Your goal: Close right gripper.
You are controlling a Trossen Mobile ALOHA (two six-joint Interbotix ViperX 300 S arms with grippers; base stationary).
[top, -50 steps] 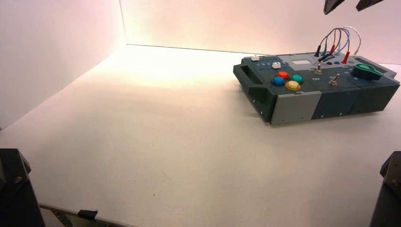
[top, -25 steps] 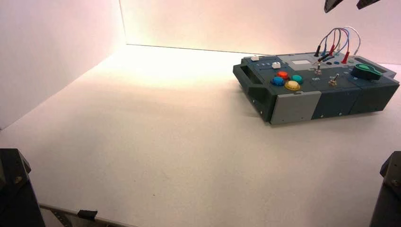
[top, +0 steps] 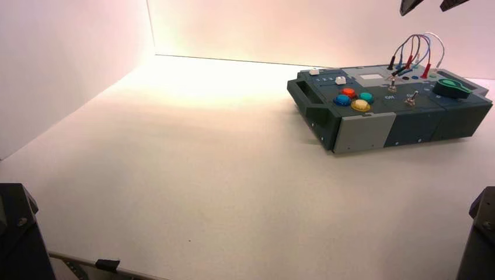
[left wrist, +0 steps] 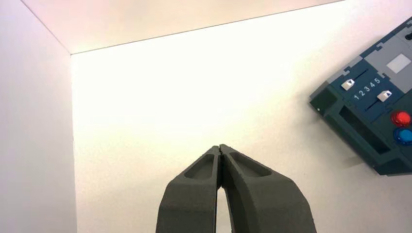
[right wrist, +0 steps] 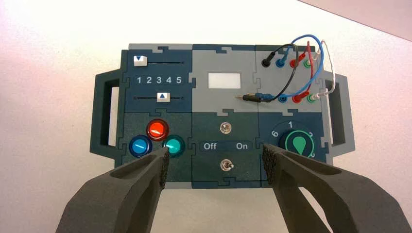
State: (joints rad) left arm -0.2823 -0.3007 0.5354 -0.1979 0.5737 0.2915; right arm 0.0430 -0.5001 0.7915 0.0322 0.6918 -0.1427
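- The right gripper [right wrist: 216, 165], a pair of dark grey wedge-shaped fingers [right wrist: 145, 177] with ribbed pads, hangs in the air above the dark blue and grey button box [right wrist: 218, 111]; in the high view only its two tips [top: 429, 6] show at the top edge, over the far right part of the white tabletop [top: 204, 175].
- Its fingers stand wide apart and hold nothing; the gap between them spans about the middle third of the box's near edge as the right wrist view shows it.
- In that gap lie the two small metal toggle switches [right wrist: 225, 128] with the "Off"/"On" lettering; the fingers appear well above them and touch no part of the box.
- The closing line runs along the box's long axis, from the round green button [right wrist: 173, 145] side toward the green knob [right wrist: 297, 144] side.
- Judged from this, shutting the fingers needs no approach: they should meet on empty air, unless the arm sits lower than it looks.
- The box stands near the far right corner of the tabletop, with coloured wires [top: 417, 49] looping at its far edge.
- The left gripper [left wrist: 221, 151] is parked over bare tabletop, well apart from the box, with its dark fingers pressed together on nothing.
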